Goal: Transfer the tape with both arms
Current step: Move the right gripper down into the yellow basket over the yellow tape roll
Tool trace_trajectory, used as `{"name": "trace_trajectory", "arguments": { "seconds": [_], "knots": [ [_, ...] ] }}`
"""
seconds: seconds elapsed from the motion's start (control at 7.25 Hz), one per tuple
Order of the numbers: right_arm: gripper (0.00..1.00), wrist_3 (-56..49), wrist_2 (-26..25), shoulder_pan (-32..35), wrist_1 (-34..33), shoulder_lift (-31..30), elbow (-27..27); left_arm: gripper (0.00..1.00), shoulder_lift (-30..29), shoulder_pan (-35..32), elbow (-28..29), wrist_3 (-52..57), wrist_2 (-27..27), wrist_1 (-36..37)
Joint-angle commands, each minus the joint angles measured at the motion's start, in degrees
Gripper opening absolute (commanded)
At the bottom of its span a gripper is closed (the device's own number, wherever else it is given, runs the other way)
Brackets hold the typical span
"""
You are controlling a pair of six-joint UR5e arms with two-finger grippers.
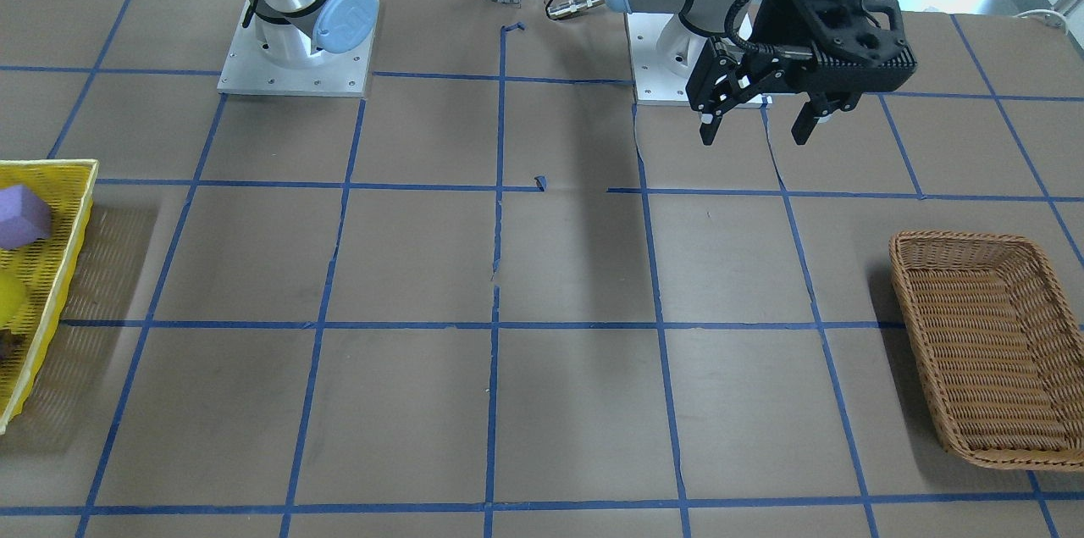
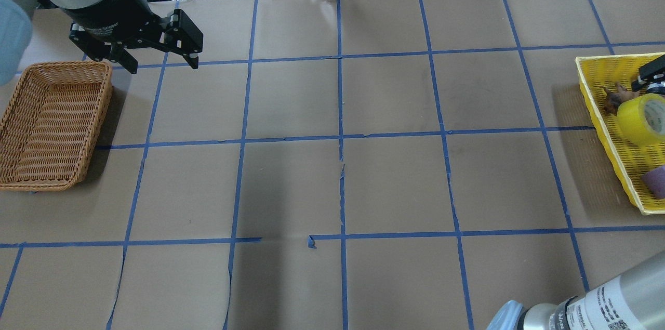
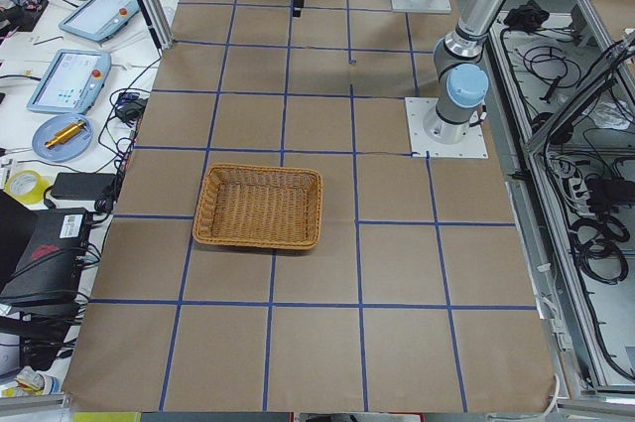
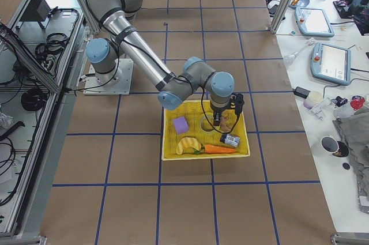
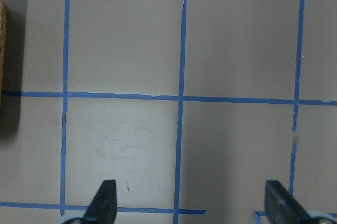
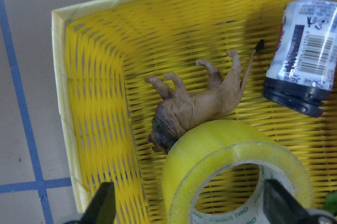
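– Overhead exterior view first: where is the tape?

– At the far right edge. The bright yellow ring-shaped roll of tape [image 2: 644,119], with a whitish inner core, sits tilted inside a yellow plastic mesh basket [image 2: 605,127] on the brown paper-covered table [image 2: 395,179]. A brown toy lion figure [image 2: 615,99] lies just beside it. A purple foam block [image 2: 655,182] lies in the same basket, nearer the robot.

– What is the right gripper doing?

– The black two-finger right gripper [image 6: 190,205] hangs over that basket, directly above the roll. Its wrist camera shows the fingers [image 6: 105,205] spread wide. One is off the roll's outer side, toward the basket wall; the other is over the ring's opposite rim. It has hold of nothing. Whether a fingertip touches the roll, I cannot tell. A small dark can with a white barcode label [image 6: 303,50] lies just past the lion's tail.

– And the left one?

– The black two-finger left gripper [image 2: 162,66] hovers above the table at the opposite end, near a brown woven wicker basket [image 2: 98,117] and well apart from the tape. Its fingers are also wide apart with nothing between them; its wrist camera shows only brown paper and blue tape grid lines [image 5: 181,97] below
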Motion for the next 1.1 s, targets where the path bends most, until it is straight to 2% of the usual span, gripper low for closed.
{"name": "trace_trajectory", "arguments": {
  "seconds": [0.0, 0.28, 0.41, 0.69, 0.83, 0.97],
  "knots": [
    [1.0, 0.9, -0.6, -0.3, 0.0, 1.8, 0.5, 1.0, 0.0, 0.0, 0.0, 0.0, -0.1, 0.0],
    [1.0, 1.7, -0.8, -0.3, -0.9, 2.0, 2.1, 1.0, 0.1, 0.0, 0.0, 0.0, -0.1, 0.0],
    [0.94, 2.6, -0.3, -0.3, -0.9, 2.3, 2.1, 1.0, 0.1, 0.0, 0.0, 0.0, -0.1, 0.0],
    [0.24, 2.7, -0.3, -0.4, -0.9, 2.3, 2.1, 1.0, 0.1, 0.0, 0.0, 0.0, -0.1, 0.0],
    [0.0, 2.8, -0.3, -0.4, -0.8, 2.0, 2.0, 1.0, 0.1, 0.0, 0.0, 0.0, -0.1, 0.0],
    [0.0, 3.5, -0.9, -0.3, -0.3, 1.5, 1.8, 1.0, 0.1, 0.0, 0.0, 0.0, -0.1, 0.0]
  ]
}}
